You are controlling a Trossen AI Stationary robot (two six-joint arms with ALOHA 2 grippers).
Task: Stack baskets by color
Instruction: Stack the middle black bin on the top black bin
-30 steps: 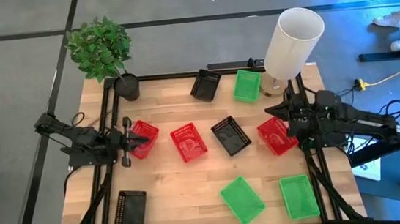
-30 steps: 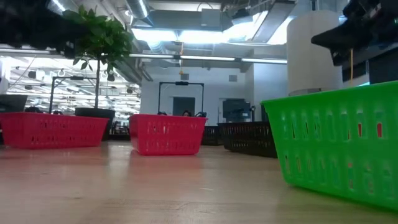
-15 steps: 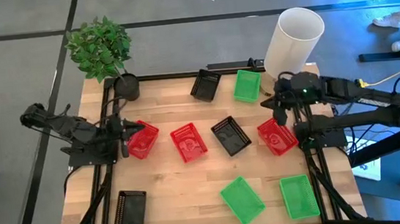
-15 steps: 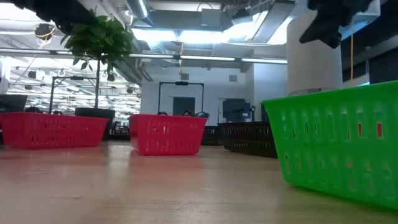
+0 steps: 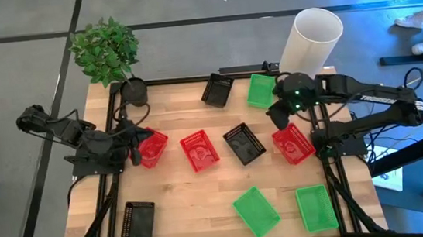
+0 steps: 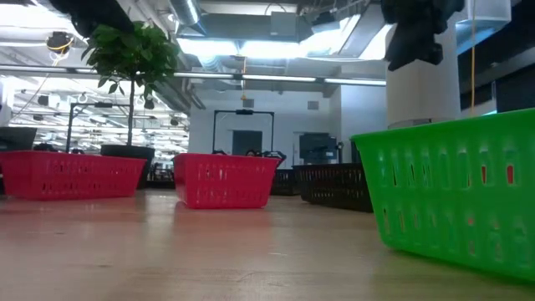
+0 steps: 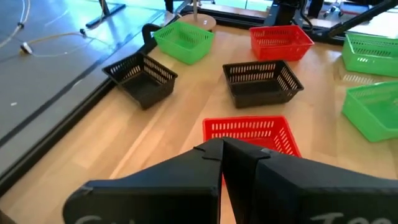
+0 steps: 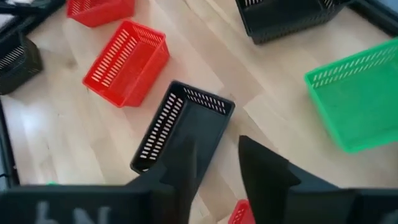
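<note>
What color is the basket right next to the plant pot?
Red. The basket nearest the plant pot shows best in the high view.

Green basket (image 6: 456, 196) cut off by low view's right edge

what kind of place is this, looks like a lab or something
Most likely a robotics lab or workshop in a large open industrial space. The low view shows exposed ceiling ducts and strip lighting beyond the wooden table, and cables trail over the grey floor beside the rig.
</note>
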